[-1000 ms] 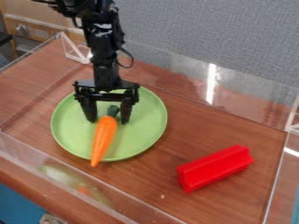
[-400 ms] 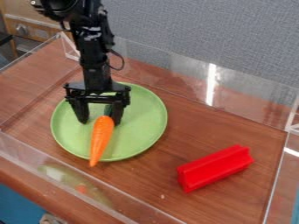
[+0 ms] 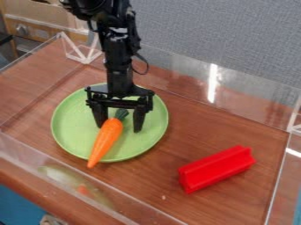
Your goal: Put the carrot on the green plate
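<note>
The orange carrot point(image 3: 105, 142) lies on the green plate point(image 3: 70, 123), its stem end toward the plate's middle and its thin tip reaching the front rim. My gripper point(image 3: 119, 117) points straight down over the plate, open, with its dark fingers point(image 3: 94, 113) spread wide just above the carrot's stem end. Nothing is held between the fingers. The plate sits on the wooden table, left of centre.
A red ridged block point(image 3: 216, 169) lies on the table at the front right. Clear plastic walls point(image 3: 235, 83) ring the wooden surface on all sides. The black arm point(image 3: 115, 44) rises from the gripper toward the back left.
The gripper swung left over the plate, then back right to a spot right of where it began. It stayed open. The carrot has shifted slightly on the plate.
</note>
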Controlling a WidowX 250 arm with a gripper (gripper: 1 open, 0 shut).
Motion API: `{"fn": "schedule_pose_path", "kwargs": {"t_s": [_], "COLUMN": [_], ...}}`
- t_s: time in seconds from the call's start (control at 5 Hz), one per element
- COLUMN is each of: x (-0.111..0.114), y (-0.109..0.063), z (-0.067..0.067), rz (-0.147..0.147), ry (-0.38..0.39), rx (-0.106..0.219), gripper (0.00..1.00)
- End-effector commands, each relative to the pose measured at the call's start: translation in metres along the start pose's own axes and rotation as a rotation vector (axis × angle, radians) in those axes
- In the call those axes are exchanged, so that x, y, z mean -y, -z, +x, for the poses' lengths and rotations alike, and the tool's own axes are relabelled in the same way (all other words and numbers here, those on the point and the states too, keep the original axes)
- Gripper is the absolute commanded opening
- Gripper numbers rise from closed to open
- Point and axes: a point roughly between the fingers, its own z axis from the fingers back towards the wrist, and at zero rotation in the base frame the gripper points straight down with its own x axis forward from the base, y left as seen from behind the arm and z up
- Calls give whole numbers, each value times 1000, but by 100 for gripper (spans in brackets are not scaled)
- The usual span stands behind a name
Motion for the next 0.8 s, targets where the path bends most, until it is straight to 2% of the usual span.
{"fn": "schedule_pose_path", "kwargs": {"t_s": [0.0,0.2,0.4,0.6], "x": [-6,-14,-21,-20], "y": [-36,-50,-73,-106], "z": [4,0,-3,-10], "rz": [-34,-47,-71,-102], "ry": [11,21,30,22], "rx": [70,77,101,147], "gripper": [0,100,100,100]}}
